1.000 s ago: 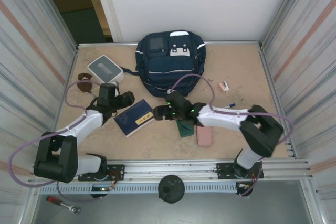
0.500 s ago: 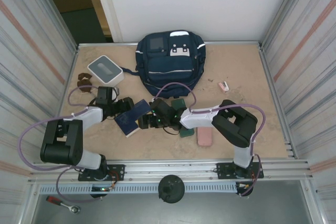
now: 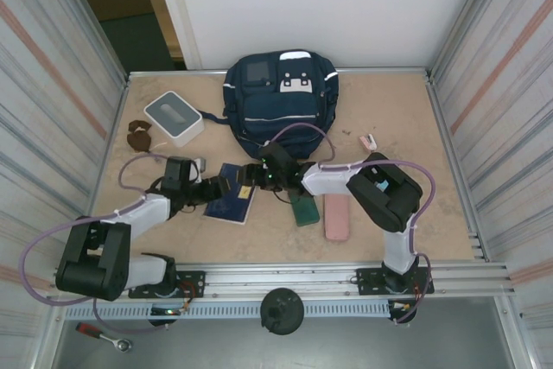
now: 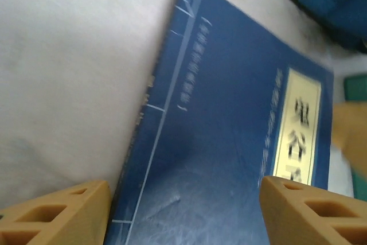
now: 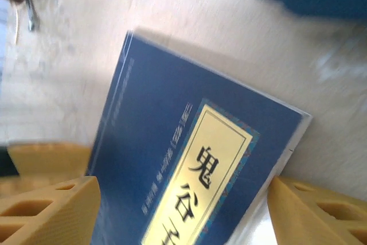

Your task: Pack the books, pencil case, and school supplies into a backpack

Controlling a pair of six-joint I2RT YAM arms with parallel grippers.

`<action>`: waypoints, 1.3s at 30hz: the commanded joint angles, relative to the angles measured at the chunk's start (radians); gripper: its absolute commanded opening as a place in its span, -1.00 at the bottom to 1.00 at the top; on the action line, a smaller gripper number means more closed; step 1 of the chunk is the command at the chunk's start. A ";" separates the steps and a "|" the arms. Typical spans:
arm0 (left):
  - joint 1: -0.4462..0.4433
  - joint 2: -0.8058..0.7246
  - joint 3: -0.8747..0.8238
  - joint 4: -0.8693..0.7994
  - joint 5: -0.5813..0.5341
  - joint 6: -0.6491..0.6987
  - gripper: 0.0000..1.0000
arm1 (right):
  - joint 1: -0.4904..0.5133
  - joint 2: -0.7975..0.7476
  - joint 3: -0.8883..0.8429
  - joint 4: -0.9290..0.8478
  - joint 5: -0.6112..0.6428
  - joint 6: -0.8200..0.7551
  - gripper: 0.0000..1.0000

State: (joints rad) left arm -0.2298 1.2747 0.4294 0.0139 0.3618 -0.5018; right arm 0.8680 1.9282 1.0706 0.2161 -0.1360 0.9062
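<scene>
book (image 3: 232, 205): lay flat mid-table (image 3: 406, 127), toward near edge, before backpack (image 3: 281, 105) | left gripper (image 3: 214, 189): gaped wide over spine side, held nothing | right gripper (image 3: 249, 179): gaped wide over label end | handling: judged thin, light, floppy, slick; best taken at spine edge

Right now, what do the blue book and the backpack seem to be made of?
The book: probably paper with a matte card cover, going by its thin pale page edge and printed yellow label. The backpack: likely woven fabric, matte navy, with a soft sagging outline.
</scene>
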 commanded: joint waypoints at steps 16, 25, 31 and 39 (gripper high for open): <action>-0.102 -0.028 0.010 -0.037 -0.094 -0.029 0.40 | 0.016 -0.087 -0.046 -0.201 0.089 -0.064 0.36; -0.103 0.068 -0.033 0.112 0.013 -0.053 0.17 | 0.052 -0.018 -0.047 -0.072 0.021 -0.018 -0.31; -0.105 0.022 -0.039 0.108 0.023 -0.048 0.01 | 0.044 -0.018 -0.010 -0.041 0.006 -0.027 -0.82; -0.067 -0.047 -0.020 0.069 -0.010 -0.054 0.23 | 0.001 -0.111 -0.049 -0.034 -0.015 -0.062 -1.00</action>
State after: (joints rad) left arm -0.3111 1.2572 0.4088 0.0307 0.3000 -0.5549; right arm 0.8845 1.8820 1.0309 0.1452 -0.1181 0.8768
